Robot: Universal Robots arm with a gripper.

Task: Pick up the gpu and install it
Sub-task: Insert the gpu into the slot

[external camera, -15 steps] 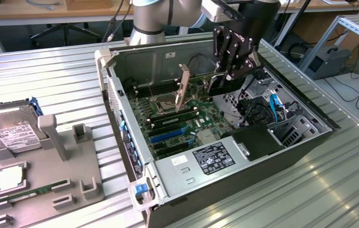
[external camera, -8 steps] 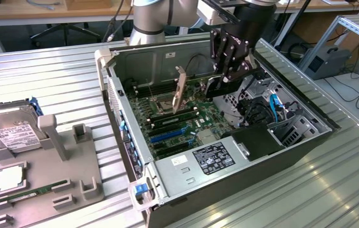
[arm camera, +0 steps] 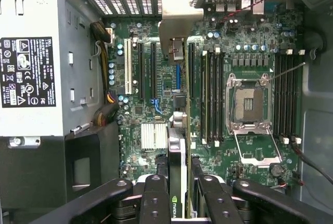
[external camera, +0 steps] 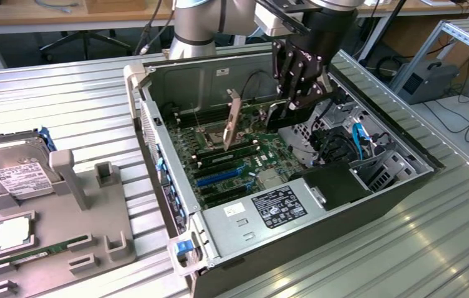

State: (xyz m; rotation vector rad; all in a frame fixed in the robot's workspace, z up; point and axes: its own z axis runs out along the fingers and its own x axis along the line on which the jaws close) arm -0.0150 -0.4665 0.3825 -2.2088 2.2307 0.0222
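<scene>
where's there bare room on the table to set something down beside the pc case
Bare ribbed table: the stretch bordered by the case, the hard drive and the arm's base, and the strip past the case on the exterior view's right. Crowded: the grey fixture and inside the case, where the claw grips the gpu.

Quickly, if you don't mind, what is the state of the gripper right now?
Gripper: shut on the gpu, holding it edge-on over the motherboard.
</scene>
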